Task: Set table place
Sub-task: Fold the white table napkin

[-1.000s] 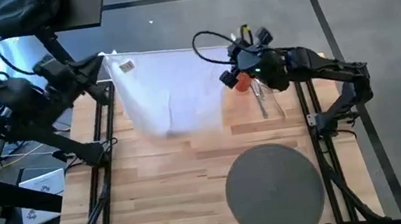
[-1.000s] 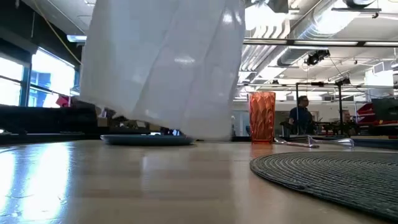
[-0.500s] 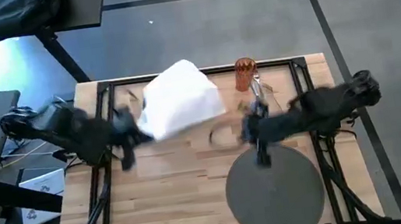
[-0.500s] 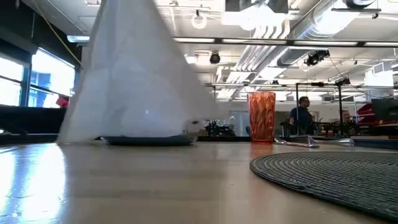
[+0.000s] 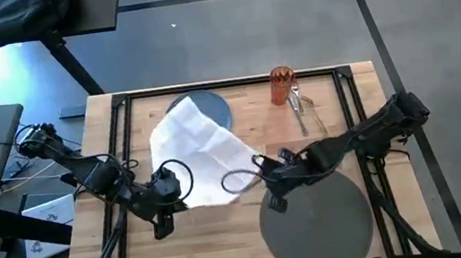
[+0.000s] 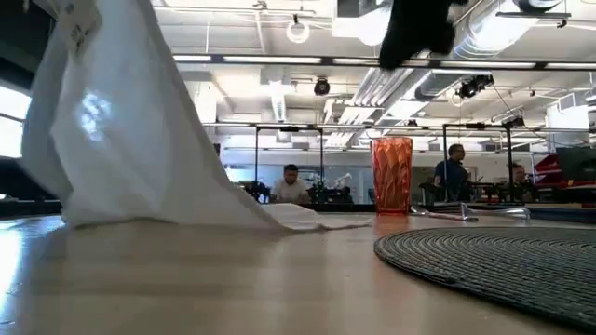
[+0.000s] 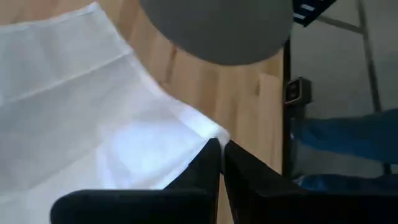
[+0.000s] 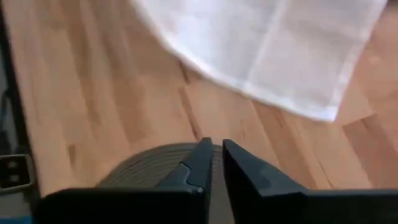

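- Two grippers sit low over your table (image 5: 218,230).
- Your left gripper (image 5: 169,185) pinches the white napkin (image 5: 198,152), fingers nearly together.
- The napkin drapes over the blue plate (image 5: 211,107).
- Your right gripper (image 5: 265,167) looks nearly closed and empty, I think, by the grey mat (image 5: 316,225).
- The orange tumbler (image 5: 281,86) stands far back.

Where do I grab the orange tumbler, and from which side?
Grip the orange tumbler across its mid-body, coming in level from the side facing the mat. It stands upright with slightly flared walls, and the cutlery lies close beside it towards the right arm.
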You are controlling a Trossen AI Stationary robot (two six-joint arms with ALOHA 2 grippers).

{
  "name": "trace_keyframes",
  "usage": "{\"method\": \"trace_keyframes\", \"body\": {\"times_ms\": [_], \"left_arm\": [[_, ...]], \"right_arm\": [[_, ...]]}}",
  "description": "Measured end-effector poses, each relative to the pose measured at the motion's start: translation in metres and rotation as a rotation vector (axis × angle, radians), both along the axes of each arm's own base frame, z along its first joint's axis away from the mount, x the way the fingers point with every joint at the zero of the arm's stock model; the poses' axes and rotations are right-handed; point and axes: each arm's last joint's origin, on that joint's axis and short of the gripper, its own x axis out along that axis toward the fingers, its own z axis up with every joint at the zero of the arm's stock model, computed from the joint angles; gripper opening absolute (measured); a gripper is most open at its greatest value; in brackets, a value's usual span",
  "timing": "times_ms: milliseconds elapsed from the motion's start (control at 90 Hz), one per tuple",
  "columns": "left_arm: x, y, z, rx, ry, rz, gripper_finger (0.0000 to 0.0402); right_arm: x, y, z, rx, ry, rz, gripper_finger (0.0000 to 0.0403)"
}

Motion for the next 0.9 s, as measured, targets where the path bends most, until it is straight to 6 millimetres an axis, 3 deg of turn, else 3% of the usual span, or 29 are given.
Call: {"method": "trace_keyframes", "body": {"times_ms": [211,333,456,533,667,767,900], "left_arm": [[-0.005,-0.008,0.000,-0.023,0.011,-0.027,0.0000],[-0.006,-0.009,0.000,-0.054,0.018,0.006,0.0000],[-0.006,-0.009,0.000,-0.083,0.021,0.058,0.0000],[-0.005,-0.008,0.000,-0.100,0.019,0.097,0.0000],[-0.005,-0.008,0.000,-0.142,0.021,0.170,0.0000],[-0.005,-0.007,0.000,-0.164,0.018,0.220,0.0000],[-0.005,-0.006,0.000,-0.161,0.004,0.265,0.0000]], "right_arm": [[0.009,-0.061,-0.053,0.074,-0.013,-0.046,0.0114],[0.006,-0.082,-0.082,0.082,0.080,0.018,0.0106],[0.000,-0.087,-0.105,0.076,0.165,0.090,0.0071],[-0.003,-0.087,-0.107,0.074,0.176,0.096,0.0046],[-0.006,-0.087,-0.091,0.110,0.135,0.080,0.0035],[-0.007,-0.089,-0.088,0.192,0.129,0.047,0.0062],[-0.010,-0.096,-0.100,0.252,0.142,-0.025,0.0128]]}}
